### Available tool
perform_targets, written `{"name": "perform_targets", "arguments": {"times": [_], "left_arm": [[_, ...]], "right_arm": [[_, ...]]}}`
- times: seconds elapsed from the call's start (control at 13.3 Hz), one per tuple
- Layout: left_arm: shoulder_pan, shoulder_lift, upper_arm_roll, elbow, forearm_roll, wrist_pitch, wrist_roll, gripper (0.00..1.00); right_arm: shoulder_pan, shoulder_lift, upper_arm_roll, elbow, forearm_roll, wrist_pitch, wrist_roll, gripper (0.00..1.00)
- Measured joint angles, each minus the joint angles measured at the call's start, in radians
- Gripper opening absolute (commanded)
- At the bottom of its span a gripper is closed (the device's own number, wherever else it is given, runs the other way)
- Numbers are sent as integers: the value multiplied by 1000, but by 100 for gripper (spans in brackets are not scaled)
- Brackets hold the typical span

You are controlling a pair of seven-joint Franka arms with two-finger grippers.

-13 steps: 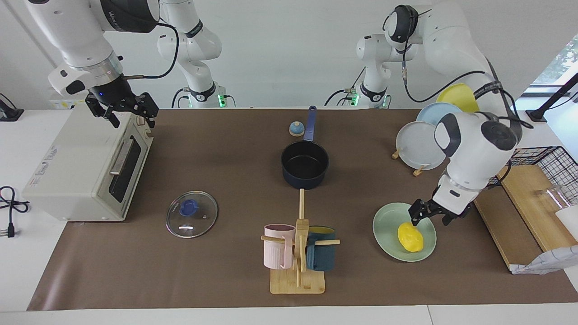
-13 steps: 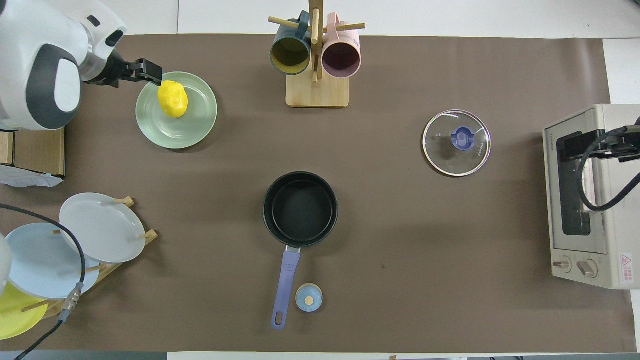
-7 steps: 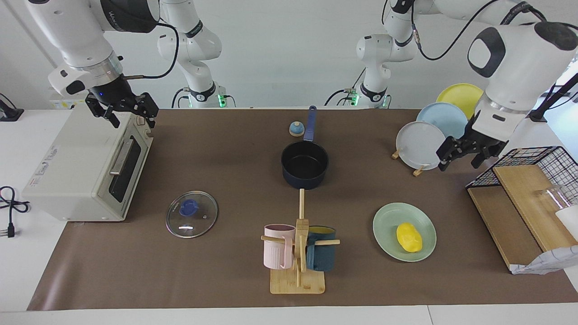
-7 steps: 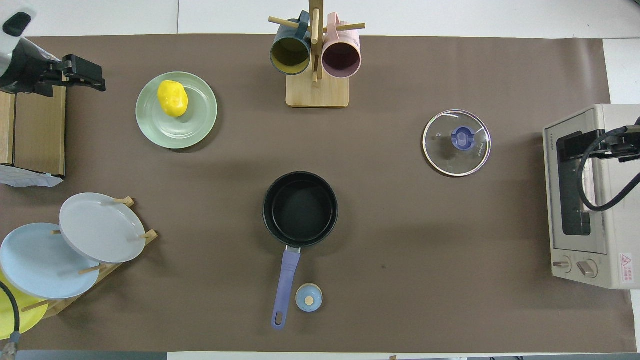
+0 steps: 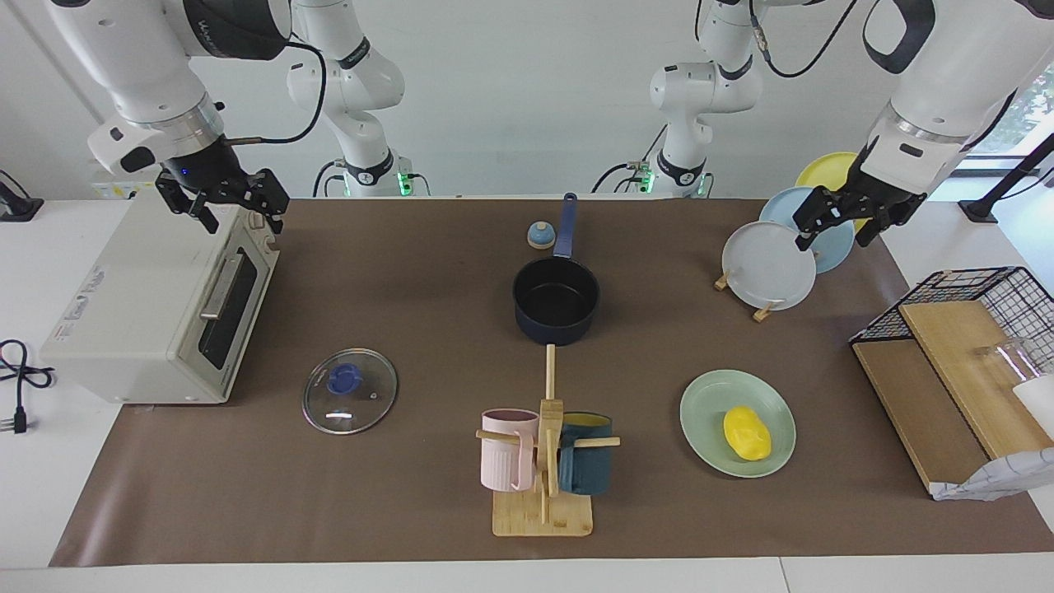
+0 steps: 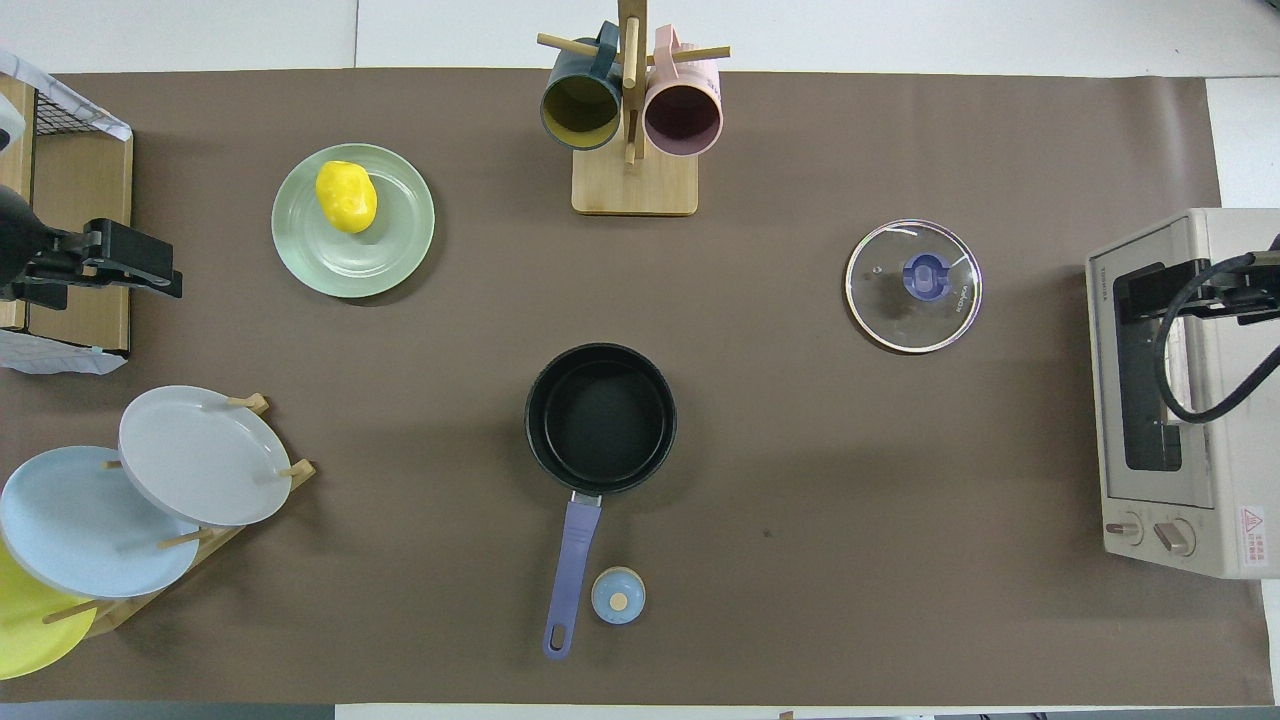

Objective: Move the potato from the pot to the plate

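The yellow potato lies on the mint-green plate, toward the left arm's end of the table. The navy pot stands mid-table with nothing inside it, its blue handle pointing toward the robots. My left gripper hangs open and holds nothing, raised near the plate rack, well clear of the plate. My right gripper waits open above the toaster oven.
A glass lid lies near the toaster oven. A mug rack stands farther from the robots than the pot. The plate rack, a small blue bell and a wire basket with wooden boards are also here.
My left gripper has lifted away from the potato on the plate and drawn back toward the robots, ending near the plate rack. The potato stays on the plate. The right arm has not moved.
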Motion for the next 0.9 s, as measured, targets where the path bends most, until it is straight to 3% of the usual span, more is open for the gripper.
{"name": "perform_targets", "arguments": {"times": [0.3, 0.9], "left_arm": [[0, -52, -3, -92, -1, 18, -1, 100], [-16, -86, -5, -95, -9, 22, -2, 100]], "right_arm": [[0, 0, 0, 0, 0, 0, 0, 100], [0, 0, 0, 0, 0, 0, 0, 100]]}}
